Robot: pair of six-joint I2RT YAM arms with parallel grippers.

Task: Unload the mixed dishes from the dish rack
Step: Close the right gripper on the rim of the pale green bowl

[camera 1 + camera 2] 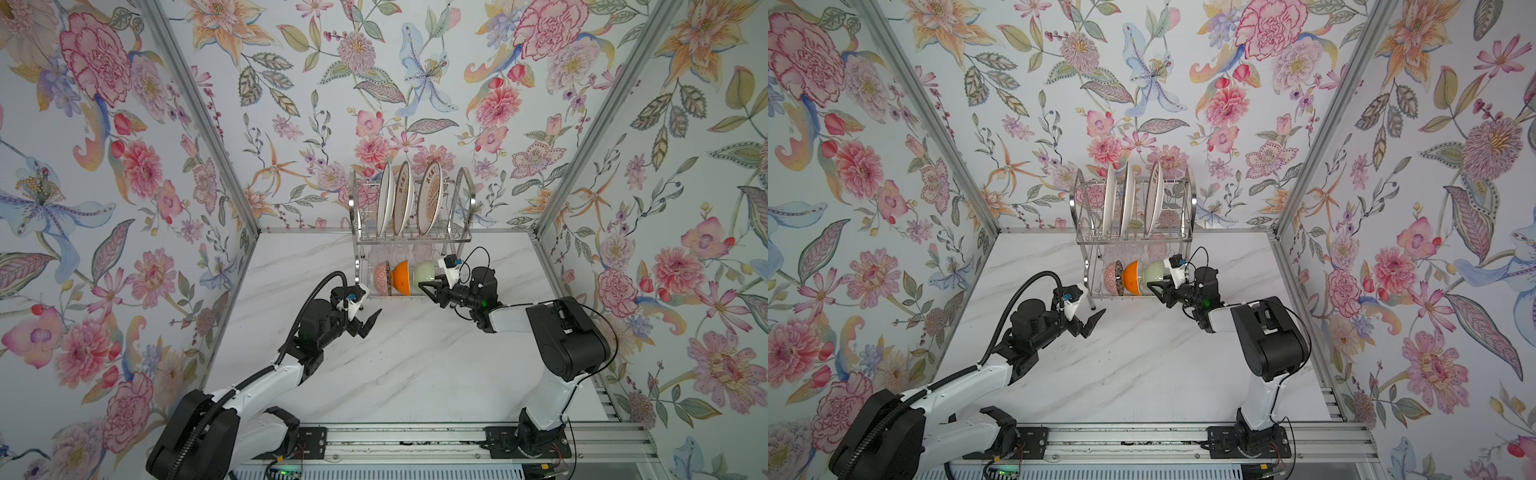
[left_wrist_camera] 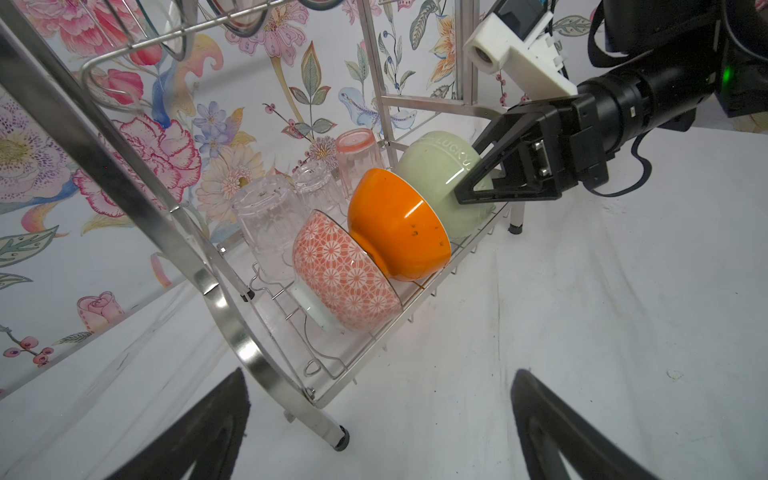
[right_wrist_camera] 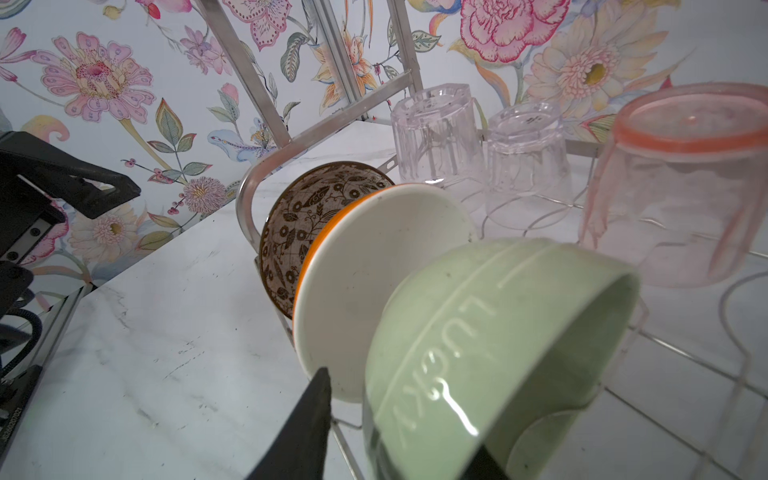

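dish rack [image 1: 415,240]: fully loaded, nothing unloaded yet imo | plates [image 1: 430,197]: three slotted above my right gripper [image 1: 427,292] | pale green bowl [image 3: 478,353]: its wall sits between the jaws, can't tell if I'm clamped | orange bowl [image 1: 401,277] and patterned bowl [image 1: 381,276]: just beyond | left gripper [image 1: 371,322]: wide open, empty | cups [image 3: 528,153]: behind the bowls, barely visible from top; my inner finger is mostly cut off
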